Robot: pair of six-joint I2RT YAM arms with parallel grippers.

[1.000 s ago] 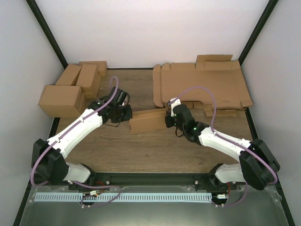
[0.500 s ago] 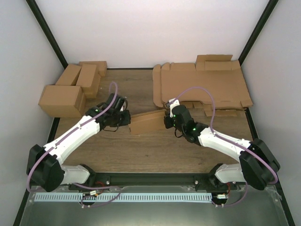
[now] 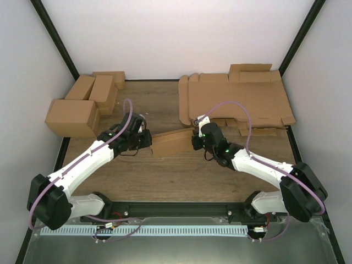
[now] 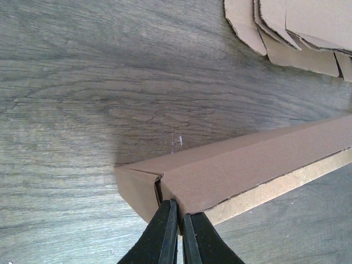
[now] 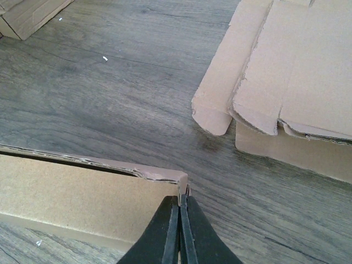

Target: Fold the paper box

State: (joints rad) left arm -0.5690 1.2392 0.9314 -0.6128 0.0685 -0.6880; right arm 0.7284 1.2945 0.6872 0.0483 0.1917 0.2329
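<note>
Two hands, one piece of cardboard. The paper box [image 3: 171, 144] is around the middle of the wooden table [image 3: 165, 179], lying crosswise as a long, low brown shape. From the top view its upper edge slants up a bit toward the right. The left hand [image 3: 147, 141] is on its left end and the right hand [image 3: 196, 141] is on its right end.

Left wrist view: the black fingers [image 4: 163, 236] are squeezed almost together on the near edge of the box, right by the corner where an end flap is tucked in. There's only a sliver of gap between them, so they're clamped on the thin cardboard wall. The raw corrugated edge runs off to the right from there.

Right wrist view is the same deal. The fingers are pressed tight against each other at the top corner of the box wall, pinching the cardboard. That top edge looks a little ragged.

Other stuff on the table: a pile of flat sheets [image 3: 236, 102] at the back right with flaps sticking out, its front edge not far from the right hand. There's also a bunch of finished boxes [image 3: 82, 107] stacked in the back left corner.
</note>
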